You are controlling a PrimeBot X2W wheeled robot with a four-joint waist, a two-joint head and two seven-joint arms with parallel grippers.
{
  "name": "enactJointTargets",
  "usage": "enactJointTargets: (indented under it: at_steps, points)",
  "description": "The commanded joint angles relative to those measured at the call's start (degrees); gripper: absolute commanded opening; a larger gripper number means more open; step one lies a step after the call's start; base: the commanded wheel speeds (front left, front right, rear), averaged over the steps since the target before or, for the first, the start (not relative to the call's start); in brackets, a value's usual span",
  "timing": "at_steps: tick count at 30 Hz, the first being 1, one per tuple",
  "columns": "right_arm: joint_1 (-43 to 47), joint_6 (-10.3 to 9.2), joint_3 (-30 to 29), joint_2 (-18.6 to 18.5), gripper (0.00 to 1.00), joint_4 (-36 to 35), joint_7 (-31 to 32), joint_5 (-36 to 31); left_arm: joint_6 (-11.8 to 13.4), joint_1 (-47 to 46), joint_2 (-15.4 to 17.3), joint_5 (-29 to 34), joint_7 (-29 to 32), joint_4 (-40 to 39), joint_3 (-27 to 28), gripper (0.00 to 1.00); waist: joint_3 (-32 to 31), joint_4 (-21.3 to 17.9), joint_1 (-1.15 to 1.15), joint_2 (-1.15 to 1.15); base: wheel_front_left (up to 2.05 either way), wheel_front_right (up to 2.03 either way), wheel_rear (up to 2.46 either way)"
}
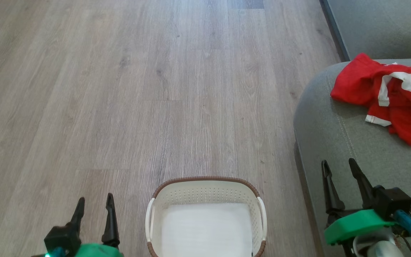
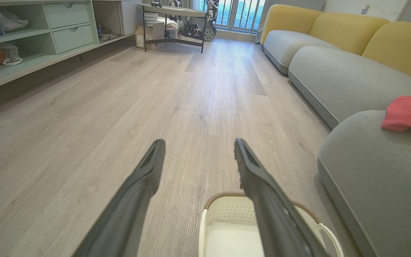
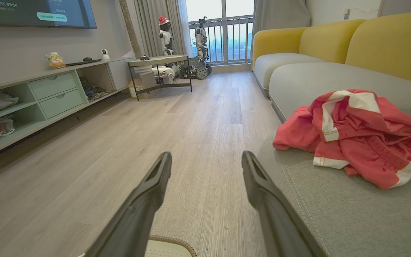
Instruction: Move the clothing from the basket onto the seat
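**Figure. Clothing, seat and basket at the moment shown.** The clothing, a crumpled red heap with white stripes and panels, lies on the seat, near the rounded corner and beside the stitched seam. In the right wrist view the heap rests wholly on the grey-green upholstery, with one white-edged panel folded over its top.

The basket stands on the floor just beside the seat's front. Its brown rim and white side handles are visible, and its pale bottom is in plain view.

The right end effector is released: its two dark fingers stand apart with nothing between them. In the head view it lies over the seat's front edge, well apart from the clothing. From its own wrist camera, one finger lies over the floor and the other over the seat's edge.

The left end effector is likewise released, its fingers spread and gripping nothing. It hangs over bare floor to the left of the basket. In its wrist view, the basket's rim passes behind the finger on that view's right.

The floor is pale grey wood-look planking. Farther off, the wrist views show yellow back cushions along the sofa, a pale green shelf unit with two drawers against the wall, and a small dark-framed side table near the window.
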Motion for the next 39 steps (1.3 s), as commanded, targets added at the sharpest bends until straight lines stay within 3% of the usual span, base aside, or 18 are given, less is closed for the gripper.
enactJointTargets:
  at_steps: [1,10,11,16,39]
  points:
    - [-1.38,-0.02,1.32,-0.03,1.00,-1.67,-0.10,0.06,-0.26,-2.32,0.28,0.61,-0.56,-1.57,2.17,1.00,0.01,0.03,0.00,0.00,0.00,0.00,0.00]
    - [-1.46,-0.02,1.07,-0.03,1.00,-1.20,-0.14,0.10,-0.06,-2.28,0.08,0.79,-0.56,-1.87,2.34,1.00,0.13,0.08,0.00,0.00,0.00,0.00,0.00]
    - [0.00,0.00,-0.21,0.05,0.00,0.35,0.00,0.01,0.02,0.00,-0.09,0.23,0.00,-0.06,0.06,0.00,0.13,0.08,0.00,0.00,0.00,0.00,0.00]
    - [0.79,0.00,-0.20,0.14,0.00,4.21,0.14,0.48,-0.06,0.67,-0.81,-0.31,0.35,3.22,-0.21,0.00,0.16,0.06,0.00,0.00,0.00,0.00,0.00]
    - [-0.92,0.00,-1.28,0.11,0.00,3.94,4.13,16.34,-4.21,-2.33,-1.77,-14.36,3.89,4.07,3.64,0.00,0.72,-0.48,0.00,0.00,0.00,0.00,0.00]
